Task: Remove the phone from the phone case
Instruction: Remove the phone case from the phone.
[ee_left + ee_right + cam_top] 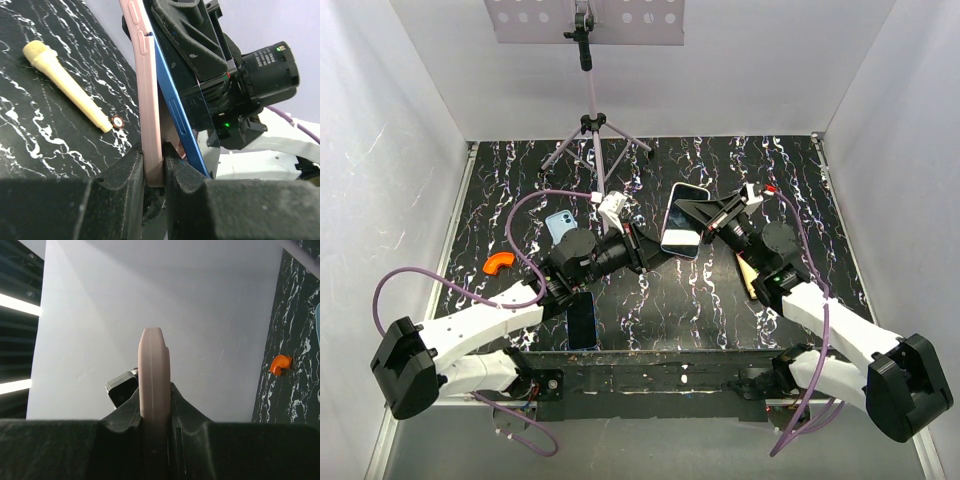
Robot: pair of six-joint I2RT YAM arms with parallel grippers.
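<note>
Top view, phone: the phone (681,222) is held up off the counter (720,300), dead centre between my two arms, screen facing up.
Top view, hands: my left hand (645,250) has it from the lower left and my right hand (713,214) from the right. I reckon I'm holding opposite sides so the two parts can be pulled apart.
Top view, other stuff: there's a dark phone (582,320), a light blue phone (560,226), an orange bit (498,262) and a tripod (592,130) further back.
Left wrist, left hand: it's pinching only the pink case (150,110). The phone's blue edge sits outside my fingers.
Left wrist, gap: phone and case meet at the far end and split apart toward my fingers, so I'd say it's partly out at this end.
Left wrist, stick: a cream stick (65,82) lies on the counter. Its little round mark is too small to read.
Right wrist, right hand: it's pressed together on a pink edge, which I take to be the case. The phone doesn't show in this view.
Writing: there's nothing readable in any view.
</note>
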